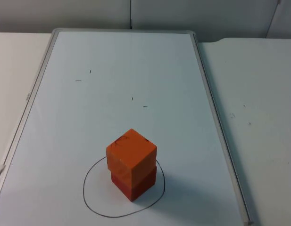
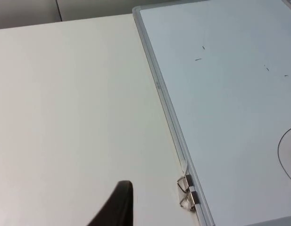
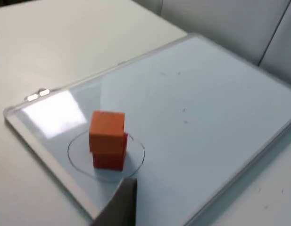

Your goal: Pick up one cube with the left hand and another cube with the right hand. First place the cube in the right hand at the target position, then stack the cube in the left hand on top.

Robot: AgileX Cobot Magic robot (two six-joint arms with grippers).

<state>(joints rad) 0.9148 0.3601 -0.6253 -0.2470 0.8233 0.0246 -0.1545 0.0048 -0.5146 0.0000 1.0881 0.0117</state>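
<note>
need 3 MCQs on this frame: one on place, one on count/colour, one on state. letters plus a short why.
1. Where does the cube stack stand?
A. Inside the drawn circle on the whiteboard
B. On the bare table left of the board
C. At the board's far edge

2. How many cubes are there, and in what colours?
A. Two, both blue
B. Two, orange over a redder one
C. Three, all orange

3. What state is the stack in?
A. Upper cube gripped by a gripper
B. Cubes side by side
C. Upper cube resting free on the lower one

Answers:
1 A: the drawn circle rings the stack on the whiteboard.
2 B: orange cube sits above red cube.
3 C: nothing grips the orange cube.
</note>
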